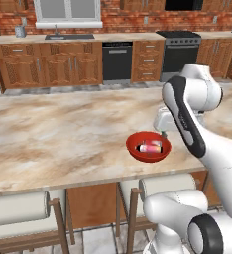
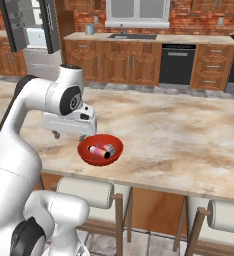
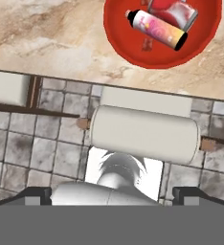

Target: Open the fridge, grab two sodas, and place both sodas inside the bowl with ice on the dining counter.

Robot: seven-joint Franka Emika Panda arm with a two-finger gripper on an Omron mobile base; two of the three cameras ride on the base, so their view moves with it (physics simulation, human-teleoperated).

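Observation:
The red bowl [image 1: 134,150] [image 2: 85,151] [image 3: 117,42] sits near the front edge of the dining counter [image 1: 63,129] [image 2: 184,135]. Both sodas lie on their sides inside it: the pale pink-white one [image 3: 154,29] [image 2: 103,150] [image 1: 148,148] and the red one [image 3: 175,11] touching it. My gripper [image 2: 69,134] [image 1: 162,130] [image 3: 113,195] hangs open and empty a little above the counter, close beside the bowl on the robot's side, touching nothing. The fridge [image 2: 36,35] stands at the far back left with its upper doors swung open.
Cream-cushioned stools [image 1: 167,186] [image 2: 84,192] [image 3: 142,134] are tucked under the counter's front edge, one right below the hand. Across the aisle runs the wall counter with a sink [image 1: 68,36], a dishwasher [image 1: 117,60] and a stove [image 1: 180,49].

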